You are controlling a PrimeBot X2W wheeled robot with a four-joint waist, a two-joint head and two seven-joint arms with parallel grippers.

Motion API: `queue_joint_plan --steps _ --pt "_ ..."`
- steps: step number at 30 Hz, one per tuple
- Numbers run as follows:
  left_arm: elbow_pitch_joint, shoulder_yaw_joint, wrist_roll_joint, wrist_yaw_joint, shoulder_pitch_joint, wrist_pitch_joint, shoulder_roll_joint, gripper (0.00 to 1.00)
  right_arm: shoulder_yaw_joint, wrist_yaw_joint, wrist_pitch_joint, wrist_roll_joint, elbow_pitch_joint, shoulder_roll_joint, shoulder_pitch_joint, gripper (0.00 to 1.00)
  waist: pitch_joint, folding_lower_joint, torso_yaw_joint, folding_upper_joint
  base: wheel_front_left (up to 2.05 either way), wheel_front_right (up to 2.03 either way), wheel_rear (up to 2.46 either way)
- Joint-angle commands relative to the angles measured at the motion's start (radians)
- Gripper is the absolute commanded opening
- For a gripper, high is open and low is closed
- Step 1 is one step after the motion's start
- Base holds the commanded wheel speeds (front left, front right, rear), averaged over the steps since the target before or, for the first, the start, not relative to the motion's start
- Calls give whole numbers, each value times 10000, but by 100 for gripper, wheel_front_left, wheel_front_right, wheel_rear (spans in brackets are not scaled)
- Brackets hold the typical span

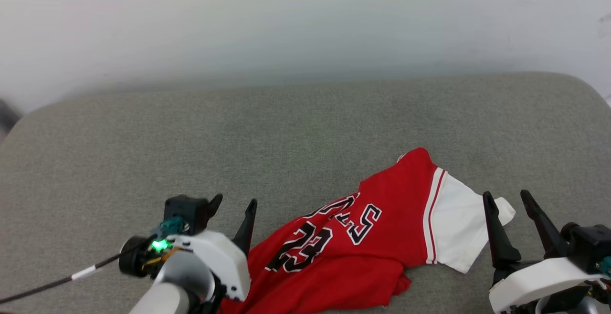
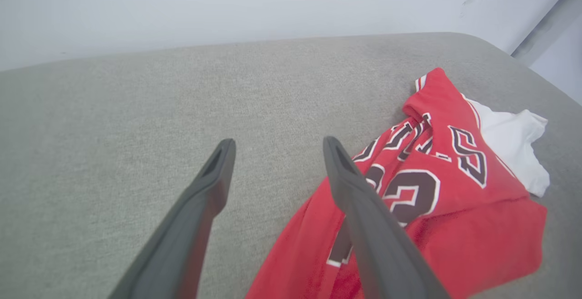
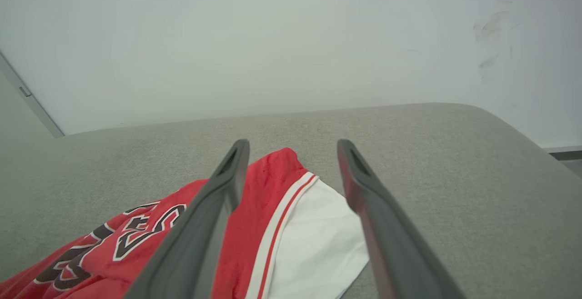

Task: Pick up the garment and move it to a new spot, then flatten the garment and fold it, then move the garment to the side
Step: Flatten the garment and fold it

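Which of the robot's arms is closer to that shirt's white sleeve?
The right. The right gripper stands beside the white sleeve, at its outer edge, fingers open; the left gripper is at the far red end of the shirt.

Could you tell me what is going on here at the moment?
A two-armed robot is dealing with a red jersey-style garment, which lies rumpled on a grey padded surface, not yet flattened or folded. Neither arm has hold of it. The left gripper stands open beside the garment's left edge, and the right gripper stands open by its white sleeve.
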Motion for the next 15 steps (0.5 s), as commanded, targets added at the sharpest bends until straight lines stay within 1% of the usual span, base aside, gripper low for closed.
queue_joint_plan --steps 1,3,6,8,11,15 --pt "64 -99 164 -158 -511 -132 -83 100 -8 -3 -14 4 -68 7 -152 100 269 0 -187 0 0 0 0" --pt "182 -220 298 -383 -1210 -112 -162 100 -22 -3 -42 40 -161 7 -285 100 609 0 -338 0 0 0 0" --pt "584 -523 448 -868 -2260 188 -240 100 -23 -3 -124 60 -130 5 -467 100 1014 0 -581 0 0 0 0" --pt "863 -750 414 -1294 -2947 523 -313 100 -3 -3 -178 80 -76 7 -606 100 1313 0 -747 0 0 0 0" --pt "1449 -1065 229 -1895 -3708 1429 -259 100 68 -3 -284 190 39 10 -776 100 1741 0 -1006 0 0 0 0" --pt "2146 -1429 -229 -2434 -4386 2740 -193 100 123 -3 -473 334 285 8 -967 100 2184 0 -1316 0 0 0 0"
